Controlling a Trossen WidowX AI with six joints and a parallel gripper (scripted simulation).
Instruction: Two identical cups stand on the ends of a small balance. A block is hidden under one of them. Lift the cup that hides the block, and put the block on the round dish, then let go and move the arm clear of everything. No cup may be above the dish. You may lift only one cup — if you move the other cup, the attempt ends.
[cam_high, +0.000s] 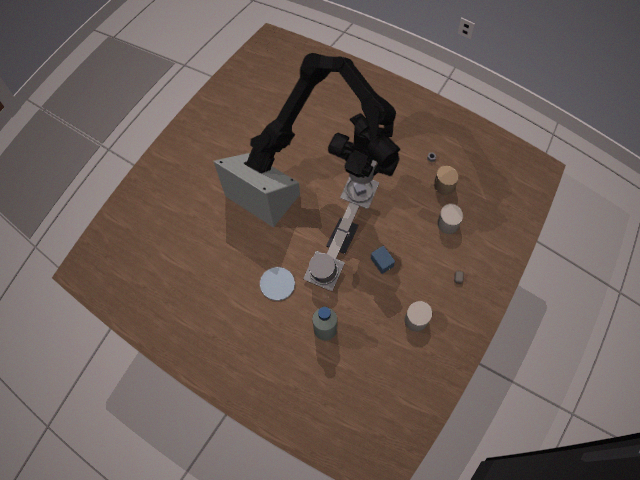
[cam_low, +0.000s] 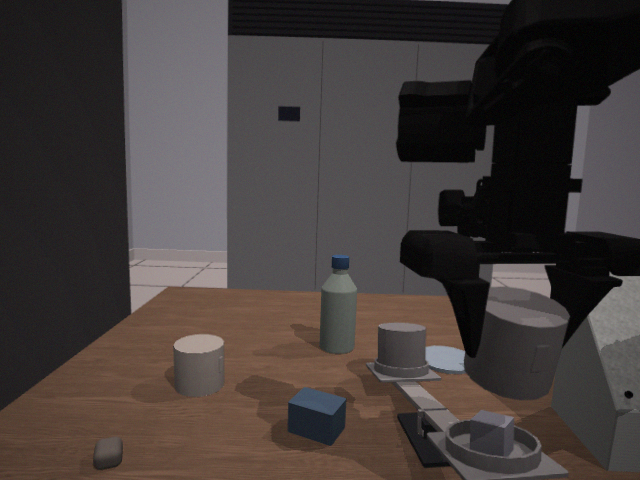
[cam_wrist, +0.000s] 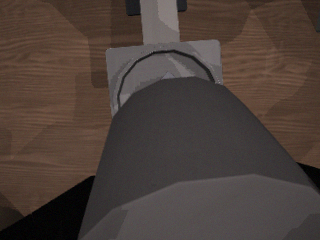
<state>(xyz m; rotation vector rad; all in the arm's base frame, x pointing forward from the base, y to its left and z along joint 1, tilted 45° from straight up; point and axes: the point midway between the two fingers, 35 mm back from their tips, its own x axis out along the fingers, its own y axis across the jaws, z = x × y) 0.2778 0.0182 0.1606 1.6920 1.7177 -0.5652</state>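
- Gripper (cam_high: 361, 173) (cam_low: 519, 330): its fingers stand wide apart, closed on the sides of the lifted gray cup (cam_low: 516, 343) (cam_wrist: 195, 135), which hangs upside down in the air, clear of the balance.
- Block (cam_high: 359, 189) (cam_low: 491, 432): a small pale gray cube, uncovered, resting inside the ringed pan (cam_high: 347, 196) (cam_low: 516, 467) (cam_wrist: 114, 59) at one end of the balance (in the wrist view the cup hides all but a corner of it).
- Balance beam (cam_high: 349, 217) (cam_low: 421, 397) (cam_wrist: 160, 20): a light strip joining the two square pans, with a dark base (cam_high: 336, 240) (cam_low: 421, 444) beneath its middle.
- Second cup (cam_high: 323, 268) (cam_low: 401, 346): inverted on the far pan, seated within its ring.
- Round dish (cam_high: 277, 283) (cam_low: 445, 359): pale blue, flat on the table (cam_high: 196, 289) (cam_low: 232, 320) near the second cup's pan; it bears no block, and neither cup is above it.
- Bottle (cam_high: 325, 324) (cam_low: 338, 315): green with a blue cap, upright near the second cup.
- Blue box (cam_high: 382, 259) (cam_low: 316, 415): on the table beside the balance, apart from it.
- Pale cylinder (cam_high: 418, 316) (cam_low: 199, 364): upright on the table, well apart from the dish.
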